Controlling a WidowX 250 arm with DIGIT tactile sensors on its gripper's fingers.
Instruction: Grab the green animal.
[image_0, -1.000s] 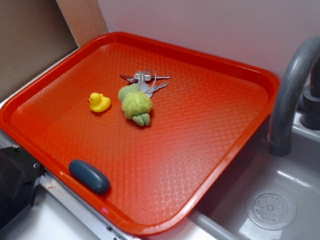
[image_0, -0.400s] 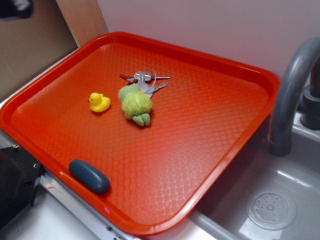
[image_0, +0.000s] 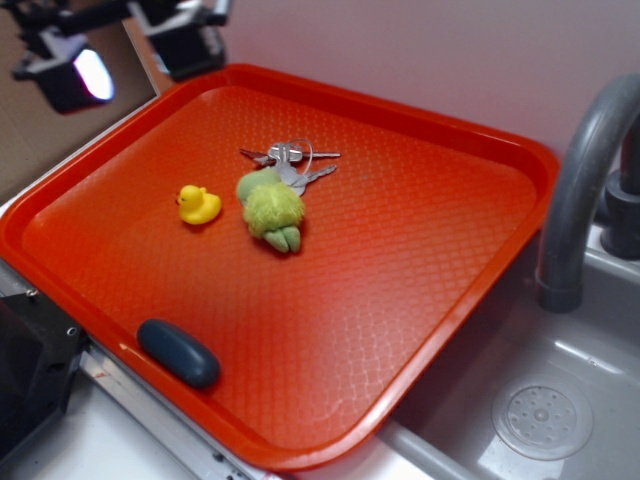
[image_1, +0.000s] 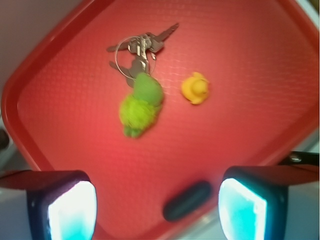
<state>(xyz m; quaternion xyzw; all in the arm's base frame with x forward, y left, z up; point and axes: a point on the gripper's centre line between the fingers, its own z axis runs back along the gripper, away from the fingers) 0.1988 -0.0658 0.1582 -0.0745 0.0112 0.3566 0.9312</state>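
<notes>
The green animal (image_0: 272, 208) (image_1: 141, 104) is seen lying on the red tray (image_0: 420, 260) (image_1: 60, 100), near the middle of it, and nothing is holding it. Its key ring with keys (image_0: 290, 158) (image_1: 137, 47) is attached at the far end of the animal, towards the wall. The yellow duck (image_0: 199, 204) (image_1: 195, 88) stands just beside the animal, apart from it. A dark blue-grey oval object (image_0: 178, 352) (image_1: 187, 200) rests at the near rim of the tray, well apart from the animal. The gripper (image_0: 130, 45) (image_1: 157, 207) is held high above the far left corner of the tray; its fingers (image_1: 65, 207) are spread wide, and nothing is between them. A grey faucet (image_0: 585, 170) stands beside the tray.
</notes>
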